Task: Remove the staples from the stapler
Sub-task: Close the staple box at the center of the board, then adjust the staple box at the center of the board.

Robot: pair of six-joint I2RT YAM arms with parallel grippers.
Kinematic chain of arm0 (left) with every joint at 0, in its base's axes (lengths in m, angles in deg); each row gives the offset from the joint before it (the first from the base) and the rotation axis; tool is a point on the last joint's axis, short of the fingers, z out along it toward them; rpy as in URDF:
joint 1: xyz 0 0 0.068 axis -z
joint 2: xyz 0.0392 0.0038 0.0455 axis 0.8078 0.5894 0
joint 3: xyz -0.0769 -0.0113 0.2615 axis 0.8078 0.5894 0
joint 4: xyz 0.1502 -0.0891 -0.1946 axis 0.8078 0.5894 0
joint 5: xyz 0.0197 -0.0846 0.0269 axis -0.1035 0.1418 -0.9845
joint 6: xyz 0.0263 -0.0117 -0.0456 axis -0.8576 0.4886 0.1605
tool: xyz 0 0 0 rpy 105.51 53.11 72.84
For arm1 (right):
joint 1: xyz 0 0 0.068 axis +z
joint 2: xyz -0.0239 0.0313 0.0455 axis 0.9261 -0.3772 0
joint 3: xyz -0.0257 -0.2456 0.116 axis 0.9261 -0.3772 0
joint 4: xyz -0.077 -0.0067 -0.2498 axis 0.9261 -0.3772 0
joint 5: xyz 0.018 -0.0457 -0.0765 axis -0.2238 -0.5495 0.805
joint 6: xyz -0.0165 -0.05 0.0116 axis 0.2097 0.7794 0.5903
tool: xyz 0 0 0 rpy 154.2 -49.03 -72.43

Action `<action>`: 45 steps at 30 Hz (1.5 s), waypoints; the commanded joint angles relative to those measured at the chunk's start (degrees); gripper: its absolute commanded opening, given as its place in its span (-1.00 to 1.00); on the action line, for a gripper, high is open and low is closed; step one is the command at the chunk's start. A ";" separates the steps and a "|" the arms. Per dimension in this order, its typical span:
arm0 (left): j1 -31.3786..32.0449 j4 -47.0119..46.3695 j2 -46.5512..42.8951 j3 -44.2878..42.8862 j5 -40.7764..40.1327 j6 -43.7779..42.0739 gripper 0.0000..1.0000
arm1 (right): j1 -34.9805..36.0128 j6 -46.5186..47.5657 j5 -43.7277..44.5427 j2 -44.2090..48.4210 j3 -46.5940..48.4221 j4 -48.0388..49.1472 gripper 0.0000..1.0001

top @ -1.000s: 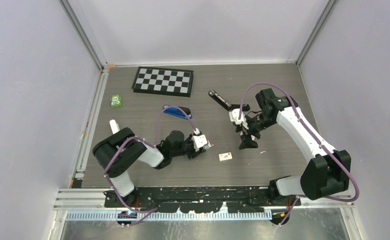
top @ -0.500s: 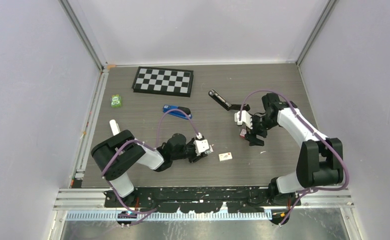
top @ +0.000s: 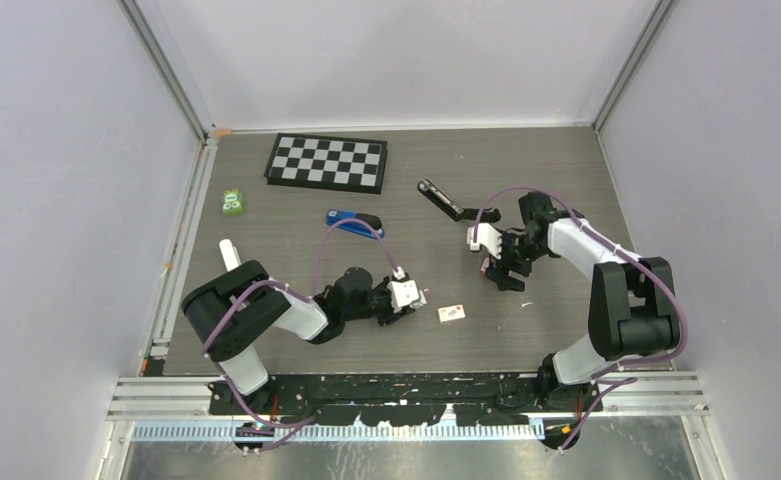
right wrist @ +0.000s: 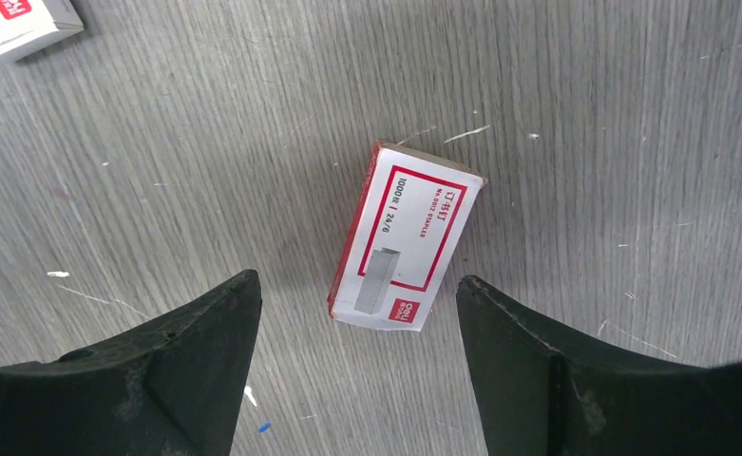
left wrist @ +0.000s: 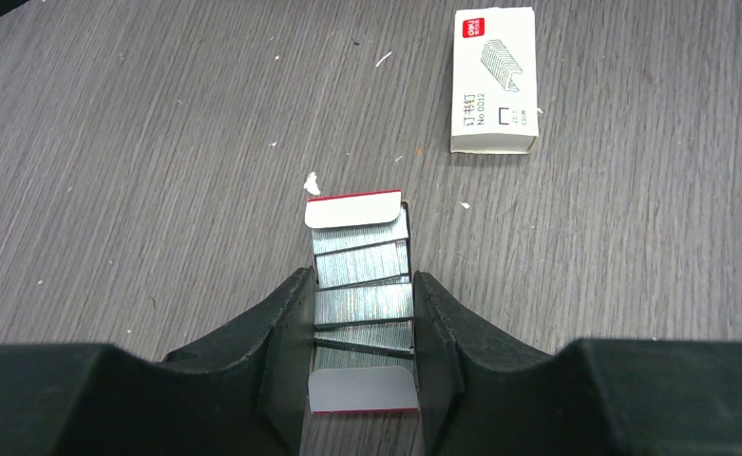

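— Overhead, where does the stapler lie?

— Blue stapler (top: 354, 222): flat on the grey wood-grain table (top: 266, 235), left of centre, on the near side of the checkerboard (top: 327, 162) and apart from both arms. Black hinged bar (top: 442, 199): farther right, just beyond the right arm. Whether it belongs to a stapler cannot be told from this view.

— What does the left gripper hold?

— Left gripper (left wrist: 362, 277): low over the table's near middle, jaws partly closed. Its fingers (left wrist: 286, 332) press the two long sides of an open staple tray (left wrist: 355, 211). Staple strips (left wrist: 362, 261) fill the tray, lying slightly askew. White staple box (left wrist: 493, 81): flat on the table beyond the tray and to its right, touching neither the tray nor the fingers.

— And the right gripper?

— Right gripper (right wrist: 357, 283): right of centre, jaws spread wide, gripping nothing. Red-and-white staple box (right wrist: 407, 249): flat on the table between the two fingers (right wrist: 205, 351), turned at a slant, with bare table showing on either side of it.

— Anything else on the table?

— Small green object (top: 232, 202): near the left edge, left of the blue stapler and well apart from it.
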 commanded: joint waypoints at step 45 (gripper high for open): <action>-1.81 -12.61 4.32 3.46 3.74 2.94 -0.09 | 12.03 4.76 -1.86 -5.06 2.33 2.97 -0.11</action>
